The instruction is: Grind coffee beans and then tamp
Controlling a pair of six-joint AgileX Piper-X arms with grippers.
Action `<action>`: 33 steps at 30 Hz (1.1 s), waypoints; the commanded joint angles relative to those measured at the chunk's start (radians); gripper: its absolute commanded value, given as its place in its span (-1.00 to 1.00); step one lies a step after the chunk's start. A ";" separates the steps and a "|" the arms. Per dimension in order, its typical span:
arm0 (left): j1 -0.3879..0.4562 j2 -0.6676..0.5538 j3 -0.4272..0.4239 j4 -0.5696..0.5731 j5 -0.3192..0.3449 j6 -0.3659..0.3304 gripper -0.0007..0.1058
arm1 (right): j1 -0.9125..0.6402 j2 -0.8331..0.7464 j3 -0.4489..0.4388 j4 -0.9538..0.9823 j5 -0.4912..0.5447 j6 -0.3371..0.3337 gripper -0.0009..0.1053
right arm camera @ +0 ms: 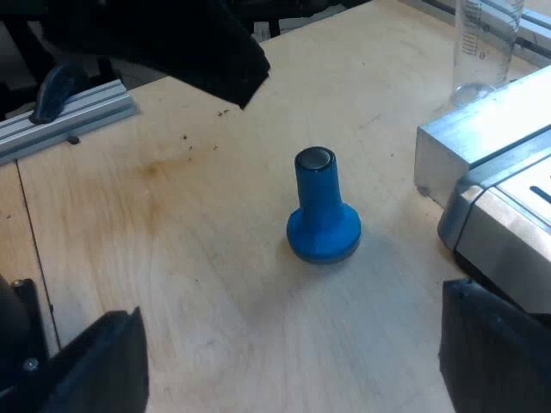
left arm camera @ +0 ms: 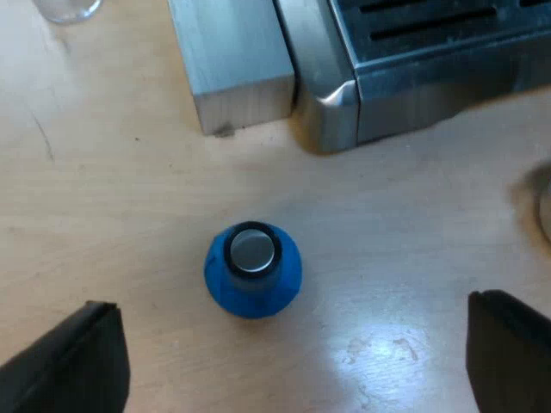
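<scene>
Left claw [left arm camera: 289,337]: fingers spread wide, nothing between them. It hangs over the wooden table [left arm camera: 129,198], looking down on the blue tamper [left arm camera: 252,271], which sits between the two fingers and a little beyond them, touching neither.

Tamper: upright on its broad base, with the metal-capped knob on top. It stands alone on bare wood, near the corner of the coffee machine [left arm camera: 413,77] but apart from it. A plain metal block [left arm camera: 237,69] rests against the machine's side. The measuring glass [left arm camera: 65,7] stands farther off, beyond the block.

Right claw [right arm camera: 288,318]: also wide open and holding nothing. It is low over the table, facing the tamper from the side, with a clear stretch of wood between them. A metal rail [right arm camera: 69,112] lies along the far edge of the table. A few dark specks [right arm camera: 185,138] lie on the wood beyond the tamper; I cannot tell what they are.

Progress, as a judgement:
- Grinding: no evidence either way. No holder, hopper or ground coffee can be identified.
- Tamping: not begun. The tamper is on the table and neither claw has hold of it.
- In hand: the left claw is the better placed to take the tamper. It appears set for a grasp from above.
- Left to do: grasp the tamper, carry it to the filled holder and press.
</scene>
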 commanded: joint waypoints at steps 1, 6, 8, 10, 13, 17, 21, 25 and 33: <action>-0.005 0.044 -0.003 -0.028 -0.008 0.005 0.51 | 0.003 -0.004 -0.002 -0.015 -0.007 -0.013 0.36; -0.005 0.132 -0.003 -0.075 -0.008 0.005 0.51 | 0.003 -0.004 -0.002 -0.015 -0.007 -0.013 0.36; -0.005 0.160 -0.003 -0.091 -0.008 0.005 0.51 | 0.003 -0.004 -0.002 -0.015 -0.007 -0.013 0.36; -0.005 0.190 -0.003 -0.103 -0.008 0.005 0.51 | 0.003 -0.004 -0.002 -0.015 -0.005 -0.013 0.36; -0.005 0.225 -0.003 -0.108 -0.008 0.008 0.51 | 0.003 -0.004 -0.002 -0.015 -0.005 -0.013 0.36; -0.005 0.295 -0.003 -0.122 -0.028 0.023 0.51 | 0.003 -0.004 -0.002 -0.015 -0.005 -0.013 0.36; -0.005 0.361 -0.003 -0.129 -0.053 0.043 0.51 | 0.003 -0.004 -0.002 -0.015 -0.005 -0.013 0.36; -0.005 0.418 -0.003 -0.166 -0.053 0.054 0.51 | 0.003 -0.004 -0.002 -0.015 -0.005 -0.013 0.36; -0.005 0.524 -0.003 -0.211 -0.053 0.054 0.51 | 0.003 -0.004 -0.002 -0.015 -0.005 -0.013 0.36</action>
